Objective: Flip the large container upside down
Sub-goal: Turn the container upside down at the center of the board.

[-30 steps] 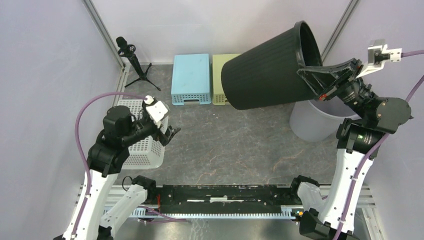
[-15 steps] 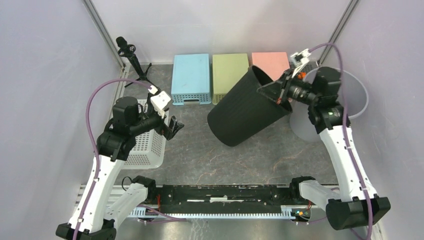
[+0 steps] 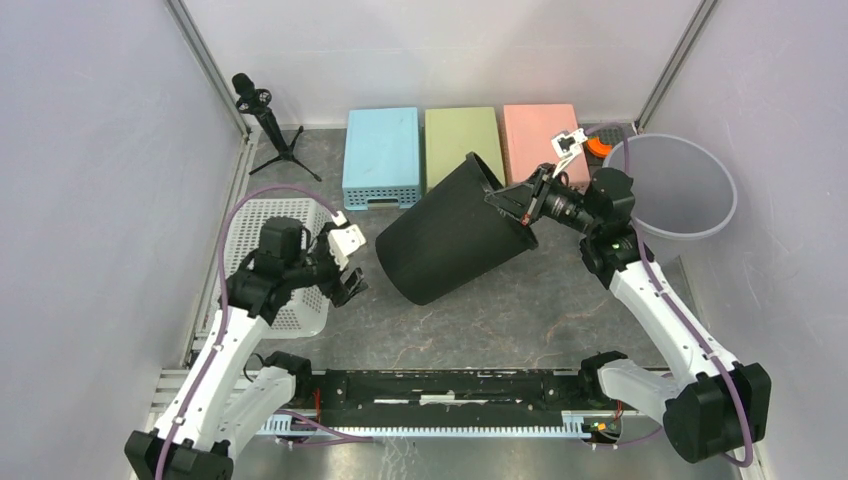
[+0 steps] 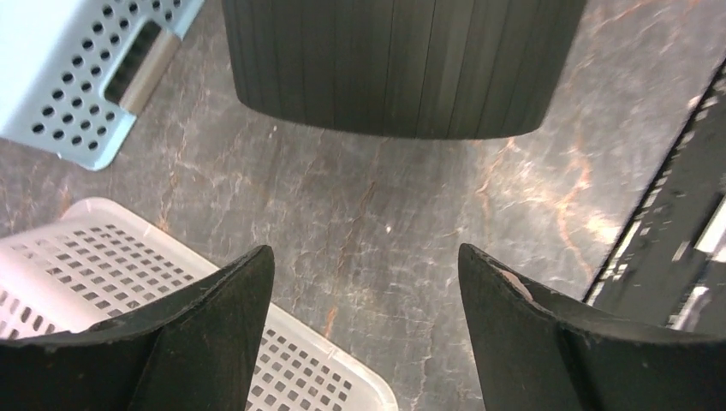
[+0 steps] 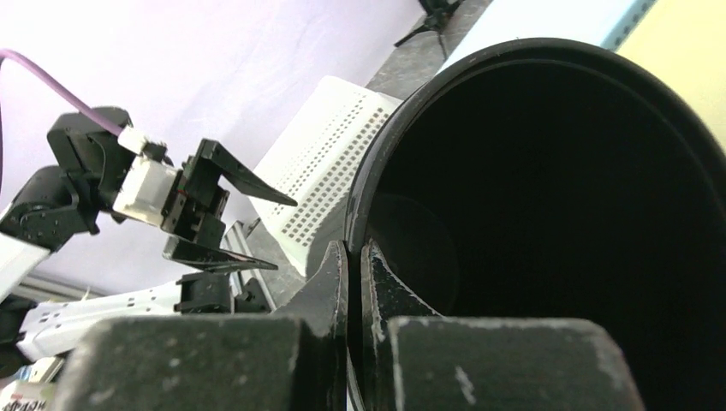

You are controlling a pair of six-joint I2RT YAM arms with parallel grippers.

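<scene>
Swung down from the far-right corner to mid-bench, the large black ribbed plastic container (image 3: 450,235) is lying tilted, right gripper (image 3: 506,200) clenching its rim, left gripper (image 3: 345,283) gaping empty; mid-flip, further wrist roll probably needed.

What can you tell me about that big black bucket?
The black bucket is a big round bin of ribbed, plastic-looking material, wider at its open mouth than at its flat base. It looks empty inside. It is tilted on its side over the table, mouth raised toward the right gripper, which pinches its rim. Its base points at the open left gripper, which is apart from it.
</scene>
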